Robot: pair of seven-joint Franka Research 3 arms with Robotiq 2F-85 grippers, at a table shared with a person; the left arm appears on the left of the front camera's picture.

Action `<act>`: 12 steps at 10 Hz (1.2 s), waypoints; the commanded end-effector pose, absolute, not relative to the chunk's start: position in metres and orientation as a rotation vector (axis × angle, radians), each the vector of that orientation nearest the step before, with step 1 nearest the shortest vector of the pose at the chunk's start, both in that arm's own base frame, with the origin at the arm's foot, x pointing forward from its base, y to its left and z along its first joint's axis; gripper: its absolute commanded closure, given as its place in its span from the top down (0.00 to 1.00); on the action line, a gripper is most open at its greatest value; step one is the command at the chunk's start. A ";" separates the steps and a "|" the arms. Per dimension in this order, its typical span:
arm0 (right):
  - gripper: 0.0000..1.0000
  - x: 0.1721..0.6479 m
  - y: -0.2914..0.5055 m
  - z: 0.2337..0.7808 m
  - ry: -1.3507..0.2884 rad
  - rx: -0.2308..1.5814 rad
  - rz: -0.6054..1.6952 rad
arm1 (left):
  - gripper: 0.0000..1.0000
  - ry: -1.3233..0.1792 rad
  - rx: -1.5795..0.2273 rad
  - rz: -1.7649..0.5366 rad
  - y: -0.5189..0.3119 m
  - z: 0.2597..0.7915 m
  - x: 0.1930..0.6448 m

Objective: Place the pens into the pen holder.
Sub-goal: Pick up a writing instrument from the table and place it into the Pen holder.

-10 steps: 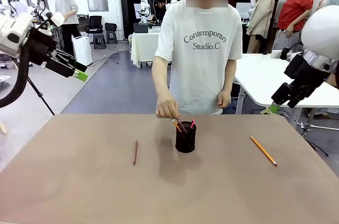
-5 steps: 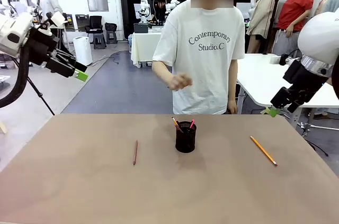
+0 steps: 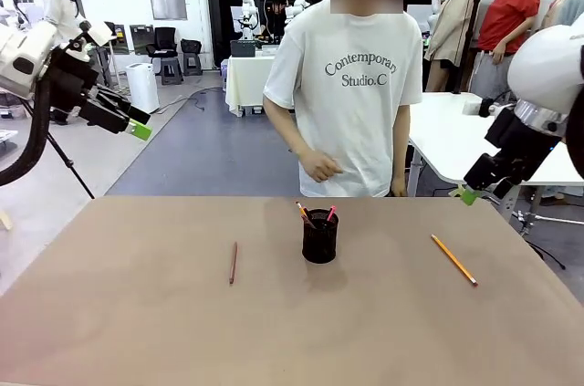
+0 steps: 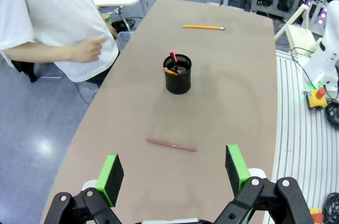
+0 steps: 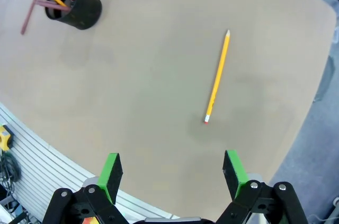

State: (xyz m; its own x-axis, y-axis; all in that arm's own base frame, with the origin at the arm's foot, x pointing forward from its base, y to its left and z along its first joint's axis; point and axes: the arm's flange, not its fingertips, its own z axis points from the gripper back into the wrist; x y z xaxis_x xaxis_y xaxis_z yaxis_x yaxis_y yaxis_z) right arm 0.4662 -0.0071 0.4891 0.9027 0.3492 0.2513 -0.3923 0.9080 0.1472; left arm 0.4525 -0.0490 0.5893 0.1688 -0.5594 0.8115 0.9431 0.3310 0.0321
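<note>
- Small black wire-mesh cylindrical pen holder (image 3: pixel 319 236) stands upright near the middle of the brown table (image 3: pixel 128 331).
- A dark pen with pink-red end (image 3: pixel 330 213) and a slanted yellow-orange pencil (image 3: pixel 302 213) stick out of its top.
- Thin reddish-brown pen (image 3: pixel 234 263) lies flat on the table left of the holder, apart from it.
- Loose yellow pencil (image 3: pixel 453 259) lies flat well to the holder's right.
- My left pincer (image 3: pixel 135 125): jaws spread wide, nothing between them, raised beyond the table's left side.
- My right pincer (image 3: pixel 468 193): jaws spread, empty, raised off the far right corner.
- Person's hand (image 3: pixel 319 167) is at waist height behind the far edge, clear of the holder.
</note>
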 end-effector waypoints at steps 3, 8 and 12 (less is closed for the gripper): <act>1.00 0.518 -0.006 0.457 -0.011 0.123 0.222 | 1.00 -0.845 -0.554 -1.149 -0.049 0.590 0.452; 1.00 0.541 0.008 0.414 0.128 0.101 0.197 | 1.00 -0.845 -0.554 -1.149 -0.049 0.590 0.452; 1.00 0.559 0.016 0.372 0.100 0.046 0.207 | 1.00 -0.845 -0.554 -1.149 -0.049 0.590 0.452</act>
